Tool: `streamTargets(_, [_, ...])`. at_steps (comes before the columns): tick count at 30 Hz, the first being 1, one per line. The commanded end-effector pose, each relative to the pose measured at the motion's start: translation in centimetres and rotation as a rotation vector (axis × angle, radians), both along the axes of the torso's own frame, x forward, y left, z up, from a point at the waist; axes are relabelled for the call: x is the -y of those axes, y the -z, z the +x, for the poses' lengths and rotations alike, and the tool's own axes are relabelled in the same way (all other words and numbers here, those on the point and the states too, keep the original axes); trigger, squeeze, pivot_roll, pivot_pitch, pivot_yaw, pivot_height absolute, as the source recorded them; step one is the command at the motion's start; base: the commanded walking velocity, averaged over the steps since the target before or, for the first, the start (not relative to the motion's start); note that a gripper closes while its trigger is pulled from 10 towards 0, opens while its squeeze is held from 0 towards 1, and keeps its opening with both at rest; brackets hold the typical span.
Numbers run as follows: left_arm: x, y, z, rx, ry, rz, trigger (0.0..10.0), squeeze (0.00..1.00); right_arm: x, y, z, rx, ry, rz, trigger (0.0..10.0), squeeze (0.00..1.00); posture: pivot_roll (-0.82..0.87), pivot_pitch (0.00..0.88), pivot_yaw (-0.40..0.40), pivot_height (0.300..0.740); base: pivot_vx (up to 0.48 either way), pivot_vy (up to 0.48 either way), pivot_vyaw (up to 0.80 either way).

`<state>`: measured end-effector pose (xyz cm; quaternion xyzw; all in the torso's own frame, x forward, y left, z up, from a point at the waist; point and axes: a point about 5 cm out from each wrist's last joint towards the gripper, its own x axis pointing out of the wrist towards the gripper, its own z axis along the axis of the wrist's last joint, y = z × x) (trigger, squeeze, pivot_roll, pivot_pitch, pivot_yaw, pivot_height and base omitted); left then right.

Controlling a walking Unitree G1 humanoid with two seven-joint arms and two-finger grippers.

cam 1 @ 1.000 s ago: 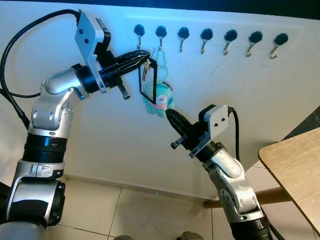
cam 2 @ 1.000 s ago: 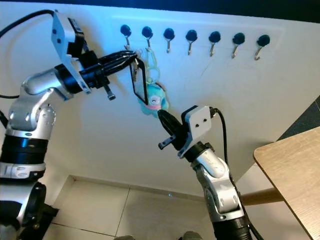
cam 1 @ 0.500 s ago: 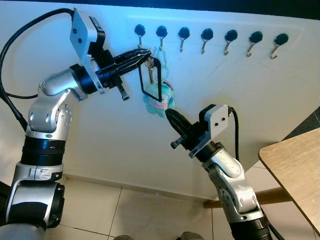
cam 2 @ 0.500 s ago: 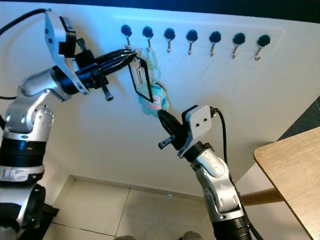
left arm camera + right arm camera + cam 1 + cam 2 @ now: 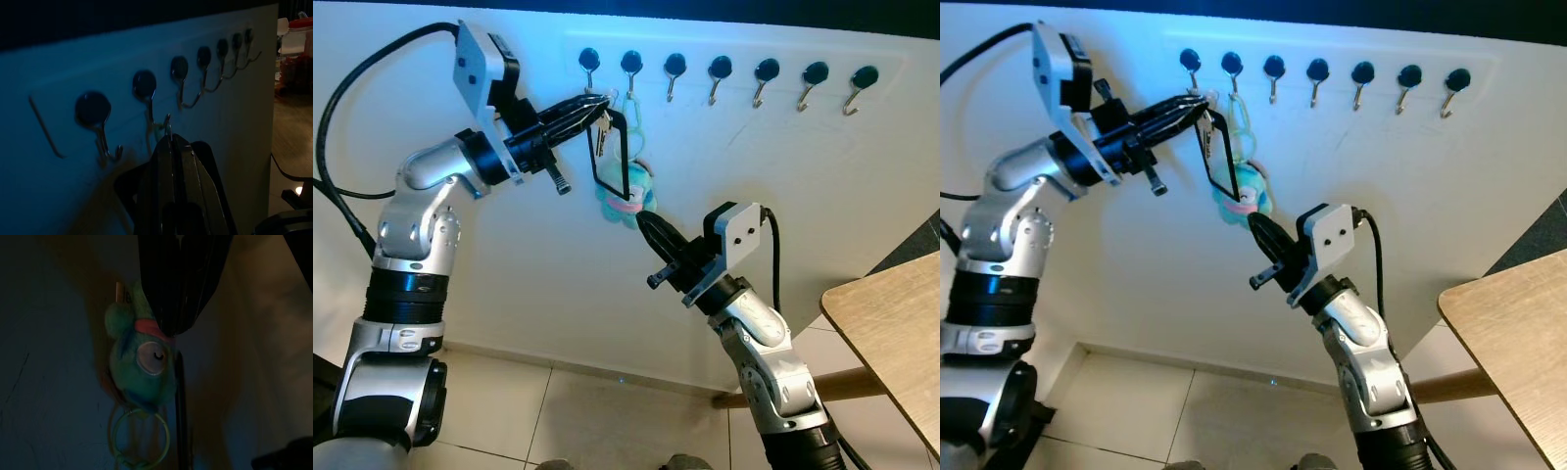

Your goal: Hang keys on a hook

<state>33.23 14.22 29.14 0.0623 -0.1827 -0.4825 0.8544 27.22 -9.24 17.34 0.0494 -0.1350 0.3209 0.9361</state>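
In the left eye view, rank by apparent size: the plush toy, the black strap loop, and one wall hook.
1. Black strap loop, tallest.
2. Plush toy, partly hidden behind the loop, so nearly alike.
3. Wall hook, clearly smallest.

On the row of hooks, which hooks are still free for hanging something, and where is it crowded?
The five hooks from the third hook to the last hook are bare. Crowded: around the second hook, where the left gripper holds the keys, with the black loop and plush toy hanging; the right gripper is just below.
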Motion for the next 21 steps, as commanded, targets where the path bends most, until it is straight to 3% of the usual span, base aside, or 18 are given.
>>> streamTargets(1, [0.55, -0.27, 0.17, 0.003, 0.007, -0.003, 10.0, 0.0, -0.09, -0.34, 0.02, -0.002, -0.005, 0.017, 10.0, 0.0, 0.02, 0.061, 0.016, 0.74, 0.0, 0.0, 0.0])
streamTargets(21, [0.02, -1.09, 0.21, 0.031, 0.02, -0.112, 10.0, 0.0, 0.14, -0.64, 0.04, 0.002, 0.004, 0.034, 10.0, 0.0, 0.02, 0.065, 0.016, 0.74, 0.0, 0.0, 0.0])
